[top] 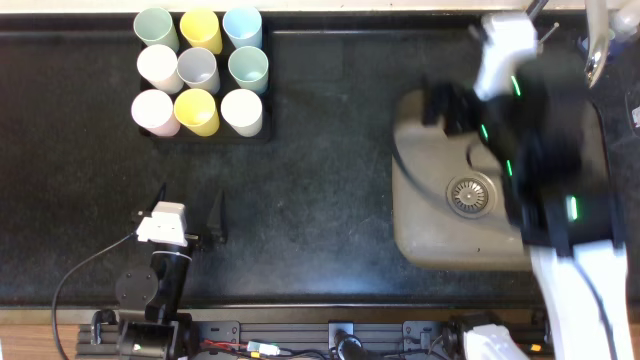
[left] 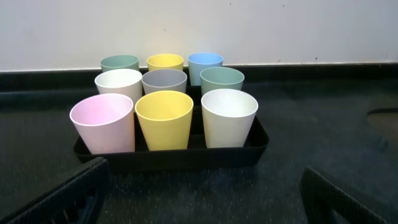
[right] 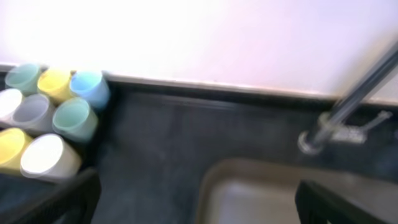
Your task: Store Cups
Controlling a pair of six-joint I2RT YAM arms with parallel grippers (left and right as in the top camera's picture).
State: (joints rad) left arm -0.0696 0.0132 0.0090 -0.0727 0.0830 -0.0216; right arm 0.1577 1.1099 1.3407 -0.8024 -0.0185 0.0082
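Cups (top: 200,72) are counted at nine, upright in three rows of three inside a black tray (left: 171,160). They are set straight ahead of the left gripper (left: 202,193), a little apart from its fingertips. Dark worktop (top: 320,200) is spread beneath everything. Sink (top: 440,245) is sunk into it, ahead of and below the right gripper (right: 199,202). In the top view its far side is covered by the right arm (top: 545,140), which is smeared and hard to make out. The tray's rear wall is hidden behind the cups. Faucet (right: 354,102) is caught ahead of the right jaws, its top cut off. Both pairs of jaws are spread wide with nothing between them, and their fingers are clipped by the wrist views' edges. Off to one side of the right jaws, part of the cup block is cut off by the frame.
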